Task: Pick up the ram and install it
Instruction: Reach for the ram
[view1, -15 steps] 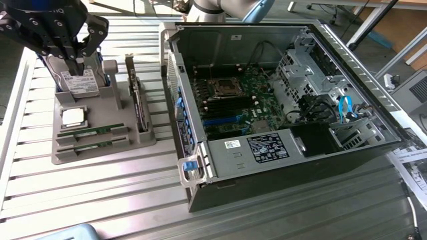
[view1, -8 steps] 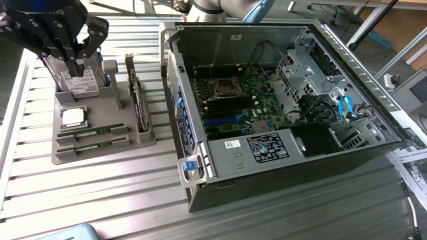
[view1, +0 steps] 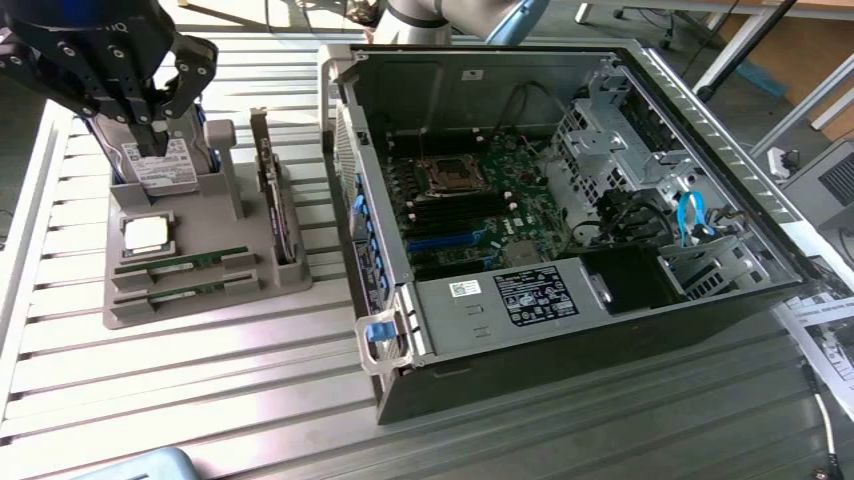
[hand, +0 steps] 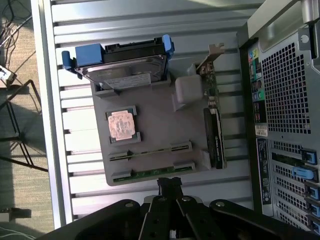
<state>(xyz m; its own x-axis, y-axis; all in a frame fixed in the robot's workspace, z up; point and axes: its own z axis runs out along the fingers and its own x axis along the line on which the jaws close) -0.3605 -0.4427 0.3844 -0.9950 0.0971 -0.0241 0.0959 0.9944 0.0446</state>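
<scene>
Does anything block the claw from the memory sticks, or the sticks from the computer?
Nothing covers the ram sticks; the shut gripper hangs above their holder. Toward the motherboard, the upright expansion card and the case wall stand between, but the case is open above.

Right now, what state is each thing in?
Hand: shut, holding nothing.
Ram sticks: both lying in the grey holder, untouched.
Hard drive: standing on edge in the holder.
CPU chip: lying flat in the holder.
Expansion card: upright in the holder.
Computer case: open on its side.
</scene>
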